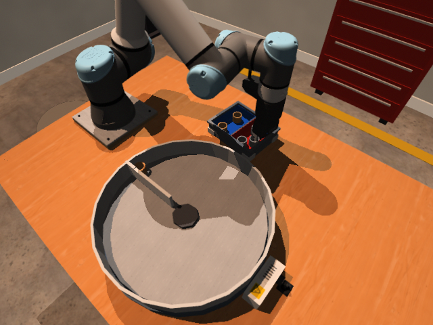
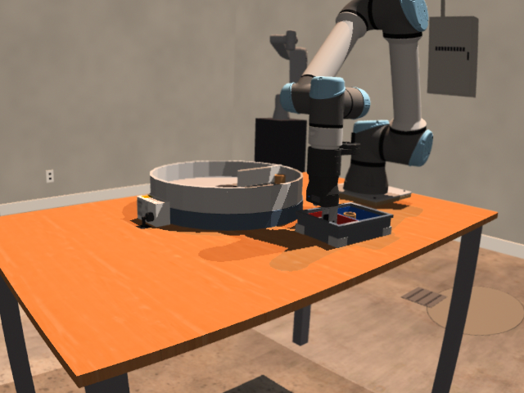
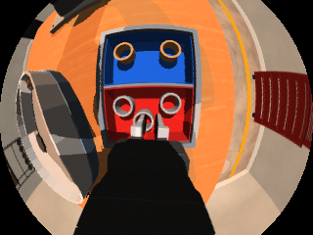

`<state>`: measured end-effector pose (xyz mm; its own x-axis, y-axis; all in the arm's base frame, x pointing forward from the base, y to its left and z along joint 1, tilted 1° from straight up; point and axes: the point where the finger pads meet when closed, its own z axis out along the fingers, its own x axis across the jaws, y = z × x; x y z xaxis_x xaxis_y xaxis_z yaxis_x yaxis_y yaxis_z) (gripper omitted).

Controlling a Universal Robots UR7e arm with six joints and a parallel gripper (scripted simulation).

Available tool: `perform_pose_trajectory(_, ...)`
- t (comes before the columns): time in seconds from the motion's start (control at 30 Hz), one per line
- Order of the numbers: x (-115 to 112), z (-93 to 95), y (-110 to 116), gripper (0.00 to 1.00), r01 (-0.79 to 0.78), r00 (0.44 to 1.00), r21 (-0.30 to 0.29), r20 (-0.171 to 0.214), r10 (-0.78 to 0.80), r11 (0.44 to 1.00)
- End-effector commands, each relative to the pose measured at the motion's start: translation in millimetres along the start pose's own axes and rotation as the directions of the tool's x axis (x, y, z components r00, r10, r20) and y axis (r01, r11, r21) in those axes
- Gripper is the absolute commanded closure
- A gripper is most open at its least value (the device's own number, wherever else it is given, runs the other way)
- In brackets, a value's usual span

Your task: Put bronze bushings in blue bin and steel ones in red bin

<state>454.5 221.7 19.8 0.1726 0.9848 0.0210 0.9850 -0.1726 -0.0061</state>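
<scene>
My gripper [image 1: 255,134] [image 2: 329,214] [image 3: 151,119] points down into the red bin [image 3: 178,126] [image 2: 345,218] with a gap between its fingers. A steel bushing [image 3: 137,116] lies off-centre under the left finger in the wrist view, partly hidden; it does not look gripped. Two more steel bushings [image 3: 124,115] [image 3: 170,113] stand farther up in the red bin. Two bronze bushings [image 3: 125,59] [image 3: 170,59] stand in the blue bin [image 3: 147,70] [image 1: 247,112]. Another bronze bushing [image 1: 141,165] [image 2: 279,179] is on the turntable [image 1: 185,265], against the wall behind the bar.
The turntable's high rim [image 1: 270,210] [image 2: 228,198] stands close to the bins. A straight bar [image 1: 150,181] [image 2: 254,176] runs from the rim toward the dark hub [image 1: 186,216]. A control box [image 1: 264,281] [image 2: 153,211] sits on the turntable's outer side.
</scene>
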Motion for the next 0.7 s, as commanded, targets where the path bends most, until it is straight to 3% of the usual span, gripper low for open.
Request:
perform_pose_trajectory(0.0,0.2,-1.3,0.4,0.58,0.000,1.000,-0.001,-0.001,0.000,1.000)
perform_pose_trajectory(0.67,0.2,-7.4,0.4,0.58,0.000,1.000,-0.001,-0.001,0.000,1.000)
